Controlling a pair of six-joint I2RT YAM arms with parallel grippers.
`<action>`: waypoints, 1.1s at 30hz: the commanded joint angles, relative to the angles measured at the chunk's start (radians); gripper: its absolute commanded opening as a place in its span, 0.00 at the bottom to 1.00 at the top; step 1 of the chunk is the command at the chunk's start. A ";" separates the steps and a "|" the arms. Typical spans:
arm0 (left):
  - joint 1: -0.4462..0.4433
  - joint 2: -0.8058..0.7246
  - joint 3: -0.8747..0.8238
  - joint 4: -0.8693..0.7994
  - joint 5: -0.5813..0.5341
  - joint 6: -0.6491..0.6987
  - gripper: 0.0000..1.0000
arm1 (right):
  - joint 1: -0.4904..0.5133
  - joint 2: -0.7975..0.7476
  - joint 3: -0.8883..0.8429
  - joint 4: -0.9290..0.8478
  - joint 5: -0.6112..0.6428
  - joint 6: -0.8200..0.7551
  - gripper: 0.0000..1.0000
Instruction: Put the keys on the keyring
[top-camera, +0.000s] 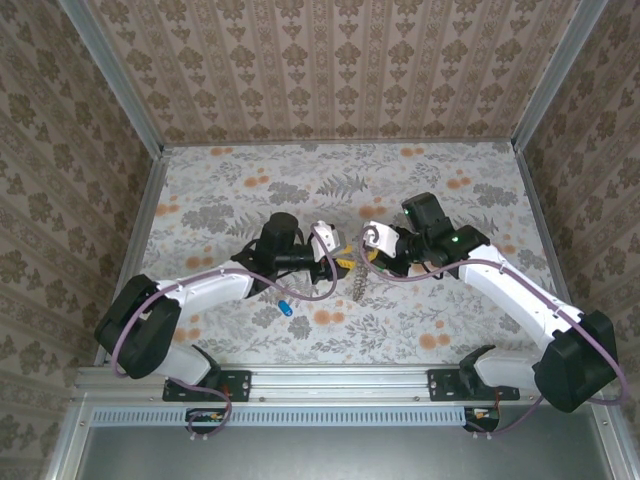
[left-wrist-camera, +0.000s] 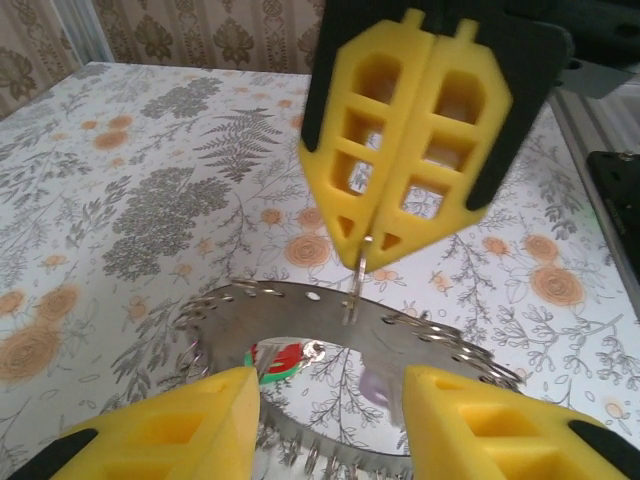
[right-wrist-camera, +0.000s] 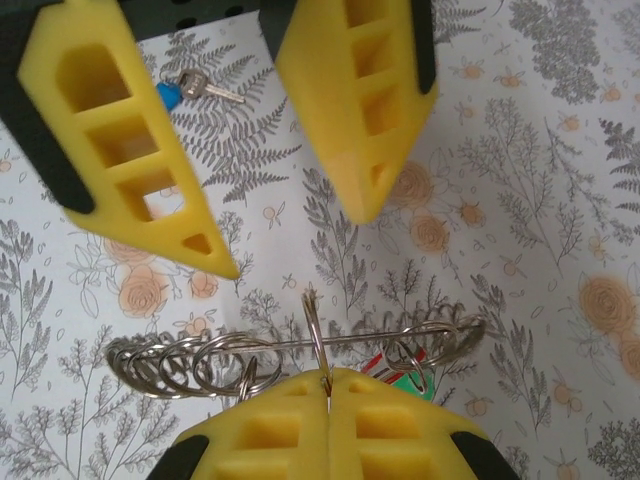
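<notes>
From above, the left fingers (top-camera: 342, 263) are sitting just left of the large thin silvery-grey metal keyring (top-camera: 357, 284), and the right fingers (top-camera: 366, 256) are reaching it from just right. The keyring is held up over the middle of the floral-patterned surface (top-camera: 450, 320). A small metal key with a blue plastic head (top-camera: 286, 308) is lying well to the left of the keyring, on the near side.

In the left wrist view, the left fingers (left-wrist-camera: 200, 420) are standing spread on the near side of the keyring (left-wrist-camera: 300, 300), with nothing between them. Beyond the keyring, the right fingers (left-wrist-camera: 375, 130) are pressing together and pinching a thin wire loop of it at their tips. Small keys with red and green plastic heads (left-wrist-camera: 280, 362) are showing under the keyring.

In the right wrist view, the right fingers (right-wrist-camera: 290, 430) are pinching an upright loop of the keyring (right-wrist-camera: 300, 350). The red and green keys (right-wrist-camera: 392, 370) are lying on the surface below the keyring, right of the pinch. The left fingers (right-wrist-camera: 130, 130) are gaping beyond it, and the blue key (right-wrist-camera: 180, 90) is lying farther off.
</notes>
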 joint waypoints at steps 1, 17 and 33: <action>-0.002 0.001 0.044 0.010 -0.027 0.034 0.43 | 0.014 -0.013 0.039 -0.046 0.043 -0.018 0.00; -0.007 0.069 0.094 0.015 0.108 0.028 0.40 | 0.024 0.013 0.031 -0.007 -0.004 0.016 0.00; -0.007 0.119 0.136 -0.042 0.144 0.050 0.18 | 0.024 0.001 0.007 0.043 -0.053 0.036 0.00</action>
